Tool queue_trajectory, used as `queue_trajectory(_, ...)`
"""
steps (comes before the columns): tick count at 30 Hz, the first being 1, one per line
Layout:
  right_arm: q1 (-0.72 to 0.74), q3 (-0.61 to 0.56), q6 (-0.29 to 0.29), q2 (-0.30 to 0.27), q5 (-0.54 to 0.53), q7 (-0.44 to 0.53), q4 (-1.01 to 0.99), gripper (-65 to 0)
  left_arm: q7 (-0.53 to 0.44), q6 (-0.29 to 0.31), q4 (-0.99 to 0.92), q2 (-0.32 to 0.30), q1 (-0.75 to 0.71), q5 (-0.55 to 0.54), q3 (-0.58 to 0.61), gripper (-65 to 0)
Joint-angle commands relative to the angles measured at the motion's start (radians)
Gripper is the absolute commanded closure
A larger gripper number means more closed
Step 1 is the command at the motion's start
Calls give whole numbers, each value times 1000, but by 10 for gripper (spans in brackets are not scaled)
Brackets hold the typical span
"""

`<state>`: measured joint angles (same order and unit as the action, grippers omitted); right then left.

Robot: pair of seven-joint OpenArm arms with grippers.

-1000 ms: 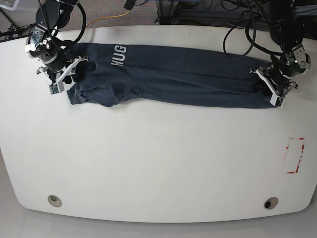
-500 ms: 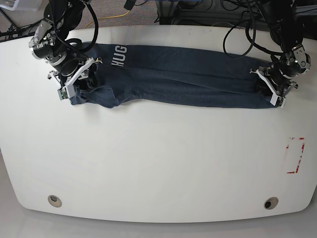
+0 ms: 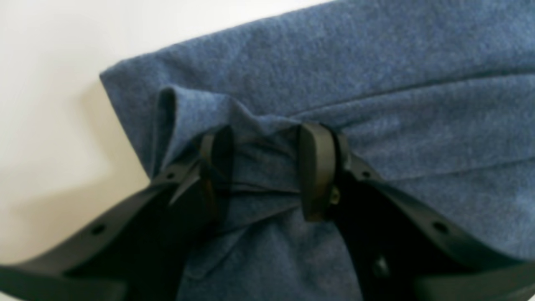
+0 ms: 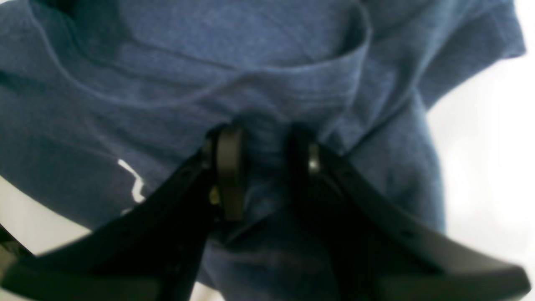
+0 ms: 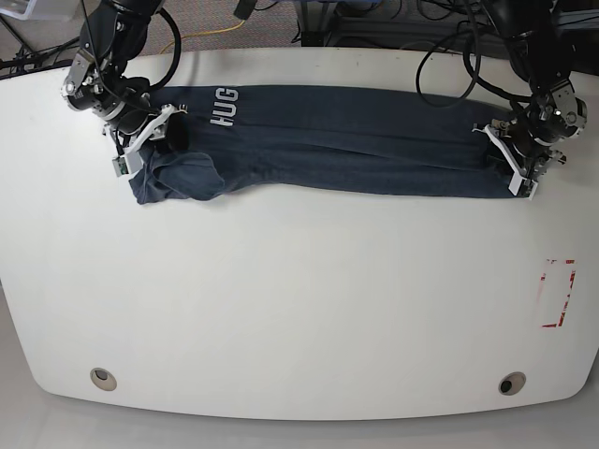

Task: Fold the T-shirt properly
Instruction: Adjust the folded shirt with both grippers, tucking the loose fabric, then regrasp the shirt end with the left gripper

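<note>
Navy-blue heathered cotton is stretching as a long, narrow band across the far half of the white table (image 5: pixel 299 309), where the T-shirt (image 5: pixel 337 150) is lying already doubled lengthwise, its long axis running side to side in the base view. The white letters "HUG" (image 5: pixel 224 106) are showing near one end, and a loose sleeve (image 5: pixel 182 178) is bulging toward the camera just below them. Each end of the band is being held by one arm: the right gripper (image 5: pixel 140 142) is clamping a bunched ridge of cloth at the lettered end, while the left gripper (image 5: pixel 513 161) is pinching the folded corner at the opposite end, near the red-marked rectangle (image 5: pixel 558 293) on the table. In the left wrist view the left gripper (image 3: pixel 263 167) is showing its fingers drawn in on a gathered pleat beside the garment's edge; in the right wrist view the right gripper (image 4: pixel 267 167) is squeezing a fold just under a curved seam. With the shirt lying straight between the two hands, the coming fold would seem to be turning on that axis: either end would need carrying along the band toward the other, and each arm is sitting equally near its own end, so neither is holding an advantage.
</note>
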<state>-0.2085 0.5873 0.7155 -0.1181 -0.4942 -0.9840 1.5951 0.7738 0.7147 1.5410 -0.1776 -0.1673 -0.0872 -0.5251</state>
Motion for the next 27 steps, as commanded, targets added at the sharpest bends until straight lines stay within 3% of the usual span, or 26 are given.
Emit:
queue_trajectory(1,1,7,-18,-38,47,-8,-17,-176,42,-17,49,-15,-1,42,-8,-232)
queue_trajectory(3,1,7,-18,-47,47,-8,-16,-176,43,-17,86,-15,-1,42,-10,-233)
queue_trajectory(7,-1,7,-17,-51,47,-8,-12,-176,144,-17,183,-13,7,37,-34,-236)
queue_trajectory(10,-1,7,-17,-51,48,-9,-12,-174,235,-17,223,-15,25,-42,-79,-253)
queue_trajectory(15,-1,7,-17,-48,48,-9,-12,-174,355,-17,218,-27,42,-253,-226,-406)
queue_trajectory(18,-1,7,-17,-48,48,-9,-12,-174,404,-17,209,-44,42,-320,-251,-457)
queue_trajectory(23,-1,7,-17,-48,47,-11,-11,-174,431,-17,140,-44,35,-438,-252,-461)
queue_trajectory(27,-1,7,-17,-48,47,-11,-11,-174,431,-17,74,-44,41,-441,-252,-461)
